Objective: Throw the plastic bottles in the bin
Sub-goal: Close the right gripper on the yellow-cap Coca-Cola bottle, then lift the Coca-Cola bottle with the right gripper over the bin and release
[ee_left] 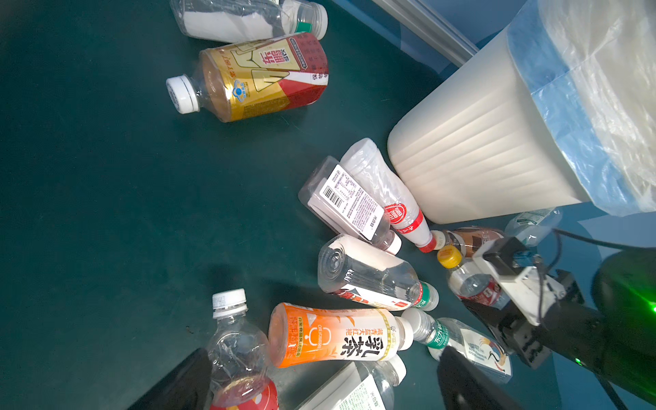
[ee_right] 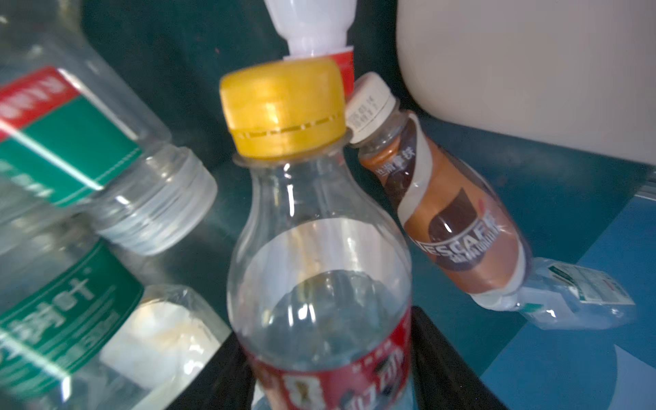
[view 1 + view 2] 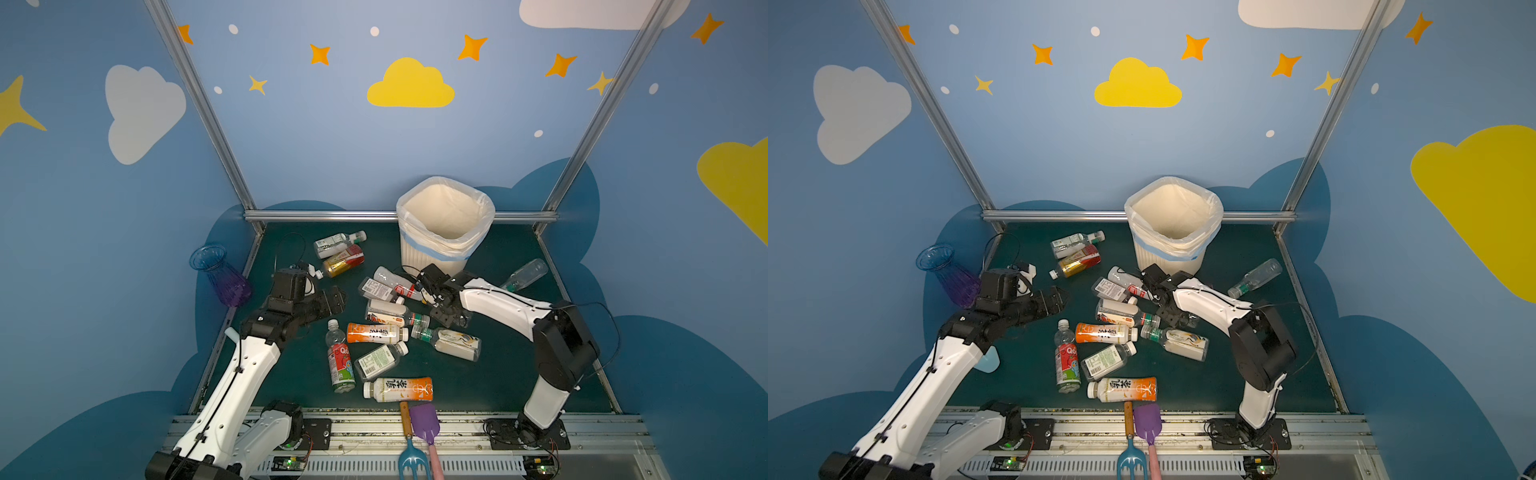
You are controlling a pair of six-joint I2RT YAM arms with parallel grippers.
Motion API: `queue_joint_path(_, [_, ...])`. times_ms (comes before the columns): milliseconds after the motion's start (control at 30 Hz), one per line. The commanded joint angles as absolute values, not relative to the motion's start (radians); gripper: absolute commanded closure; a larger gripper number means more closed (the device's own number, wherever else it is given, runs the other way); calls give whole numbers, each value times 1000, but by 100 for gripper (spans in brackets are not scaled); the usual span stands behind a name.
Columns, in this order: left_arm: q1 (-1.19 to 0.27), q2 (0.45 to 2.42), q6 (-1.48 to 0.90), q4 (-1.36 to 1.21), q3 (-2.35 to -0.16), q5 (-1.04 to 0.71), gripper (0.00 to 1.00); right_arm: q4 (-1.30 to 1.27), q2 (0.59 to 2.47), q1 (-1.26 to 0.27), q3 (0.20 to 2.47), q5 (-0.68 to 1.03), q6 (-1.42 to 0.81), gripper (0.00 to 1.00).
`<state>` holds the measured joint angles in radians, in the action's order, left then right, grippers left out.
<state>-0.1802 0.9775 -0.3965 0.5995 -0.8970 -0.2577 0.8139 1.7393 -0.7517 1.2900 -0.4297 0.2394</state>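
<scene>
My right pincer (image 2: 330, 365) straddles a yellow-capped bottle (image 2: 319, 266); whether it grips yet, I cannot tell. My left pincer (image 3: 333, 301) hovers wide open over the green mat (image 3: 498, 374). Other bottles (image 3: 377, 333) lie scattered between them. Just beyond, the bin (image 3: 432, 254) stands at the back.

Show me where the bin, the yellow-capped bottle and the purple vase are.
bin (image 3: 424, 255), a top view, ribbed front wall
yellow-capped bottle (image 2: 282, 110), right wrist view, yellow cap
purple vase (image 3: 230, 286), a top view, purple lower body

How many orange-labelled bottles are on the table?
2 orange-labelled bottles: one mid-pile, one at the front edge by the purple spade. The right arm may hide others.
</scene>
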Motion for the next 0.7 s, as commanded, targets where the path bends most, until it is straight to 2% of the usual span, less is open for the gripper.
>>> queue_joint_path(0, [-176,958,-381,626,-896,-264,0,866,1654,-780,1280,-451,207,44])
queue_joint_path(267, [-175,947,-395,627,-900,-265,0,813,1411,-893,1343,-453,214,44])
queue_joint_path(467, [-176,958,-411,610,-911,-281,0,446,1223,-907,1348,-373,299,44])
queue_joint_path(567, [-176,971,-416,600,-920,-294,0,397,1273,-827,1485,-339,324,44])
queue_joint_path(667, [-178,980,-423,591,-928,-307,0,412,1413,-708,1693,-272,299,43])
